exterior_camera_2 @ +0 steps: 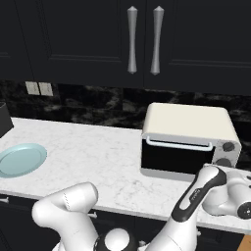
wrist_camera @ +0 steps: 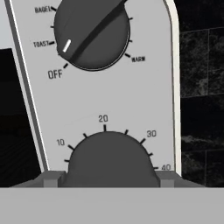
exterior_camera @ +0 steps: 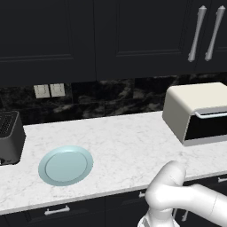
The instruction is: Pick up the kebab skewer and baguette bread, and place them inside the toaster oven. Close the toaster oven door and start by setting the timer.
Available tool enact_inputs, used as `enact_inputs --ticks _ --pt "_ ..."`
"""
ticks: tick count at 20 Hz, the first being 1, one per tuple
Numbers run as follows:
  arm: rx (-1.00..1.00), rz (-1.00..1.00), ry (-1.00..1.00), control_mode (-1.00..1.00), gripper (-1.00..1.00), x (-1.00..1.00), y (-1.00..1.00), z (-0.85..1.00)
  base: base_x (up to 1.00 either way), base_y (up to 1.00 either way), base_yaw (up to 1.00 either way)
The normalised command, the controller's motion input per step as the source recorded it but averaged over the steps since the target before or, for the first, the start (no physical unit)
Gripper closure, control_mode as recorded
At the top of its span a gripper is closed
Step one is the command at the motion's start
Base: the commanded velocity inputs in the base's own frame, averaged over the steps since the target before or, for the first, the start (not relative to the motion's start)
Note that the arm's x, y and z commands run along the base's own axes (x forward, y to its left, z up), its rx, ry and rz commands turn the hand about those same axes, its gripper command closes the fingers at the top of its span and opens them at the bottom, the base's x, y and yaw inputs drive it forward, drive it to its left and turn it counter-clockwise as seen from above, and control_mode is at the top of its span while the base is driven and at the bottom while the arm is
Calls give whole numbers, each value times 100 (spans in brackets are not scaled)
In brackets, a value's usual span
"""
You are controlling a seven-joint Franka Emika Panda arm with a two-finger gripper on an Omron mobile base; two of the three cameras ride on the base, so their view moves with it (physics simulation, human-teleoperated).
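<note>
Hand view pressed close to toaster oven [wrist_camera: 144, 96] control panel: upper mode knob [wrist_camera: 92, 31] with white tick near TOAST, lower timer knob [wrist_camera: 111, 159] ringed 10–40. Hand [wrist_camera: 111, 181] at timer knob, fingertips barely visible, grip can't tell. Right base view, centre right: cream rounded box, dark glass toaster oven door [exterior_camera_2: 176, 158] shut, pale bar handle. Left base view, lower left: round pale-blue plate [exterior_camera: 65, 165] on marbled white surface [exterior_camera: 124, 142]

Pale blue plate [exterior_camera: 65, 165] on marble counter [exterior_camera: 128, 142]; black toaster [exterior_camera: 9, 136] at left.
</note>
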Motion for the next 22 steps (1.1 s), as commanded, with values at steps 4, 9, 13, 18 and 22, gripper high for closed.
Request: enact_inputs --ticks 4,9,13,18,22 --pt "19 -3 0 -100 100 0 -1 0 0 0 0" --pt "22 -6 0 -100 100 0 0 0 0 0 0" --pt "25 -7 0 -100 100 -3 0 0 0 0 0" --pt "25 -7 0 -100 100 -2 -1 0 0 0 0" --pt "25 -8 0 -100 100 -1 0 0 0 0 0"
